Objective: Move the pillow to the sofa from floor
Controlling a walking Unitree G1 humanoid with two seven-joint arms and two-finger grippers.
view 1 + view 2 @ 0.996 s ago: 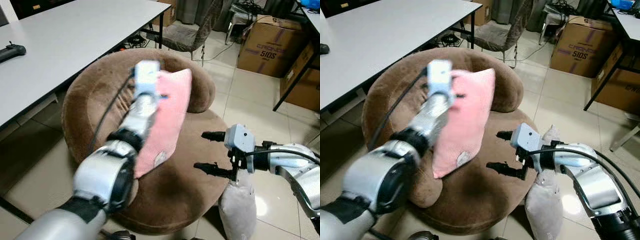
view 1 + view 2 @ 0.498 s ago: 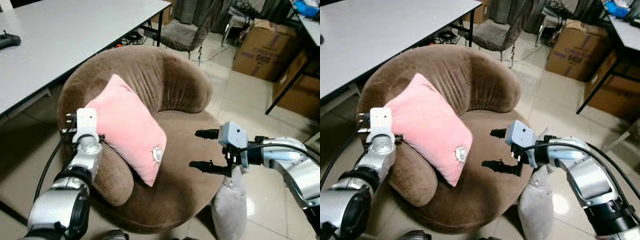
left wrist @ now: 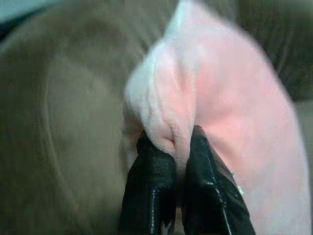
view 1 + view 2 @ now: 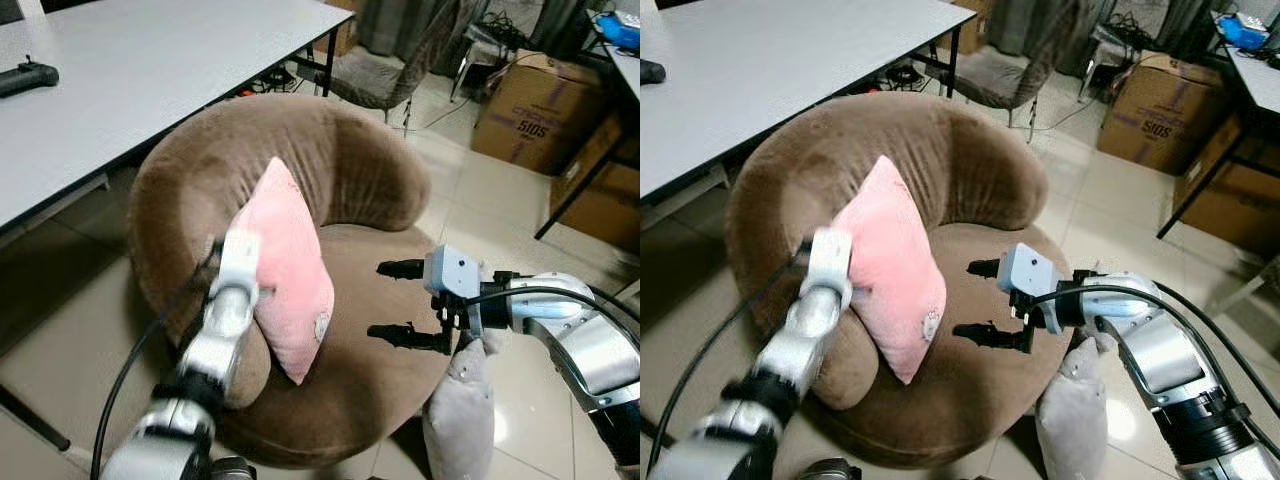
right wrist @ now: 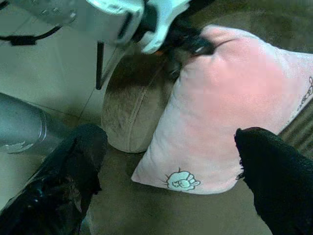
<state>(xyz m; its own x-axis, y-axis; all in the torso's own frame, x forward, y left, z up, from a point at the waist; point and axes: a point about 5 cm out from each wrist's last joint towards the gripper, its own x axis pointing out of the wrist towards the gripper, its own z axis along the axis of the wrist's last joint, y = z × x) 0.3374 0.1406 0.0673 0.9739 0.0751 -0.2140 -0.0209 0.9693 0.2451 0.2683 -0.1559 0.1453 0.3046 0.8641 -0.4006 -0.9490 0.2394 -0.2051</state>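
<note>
Pink pillow stands on the sofa — pinched in the left tool — right tool agape just beside it.

**Room around the white table**

A long white table stands over a glossy pale tiled floor. Beyond its far corner sits a grey chair; farther off, cardboard boxes rest beside dark-legged desks.

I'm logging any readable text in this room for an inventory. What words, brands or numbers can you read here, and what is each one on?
"510S": purple print on the cardboard box behind the brown sofa.
A line of purple lettering above that number: too blurred to read.
Pink pillow: a small printed picture, no letters readable.
Second cardboard box under the desk: print too blurred to read.
</note>
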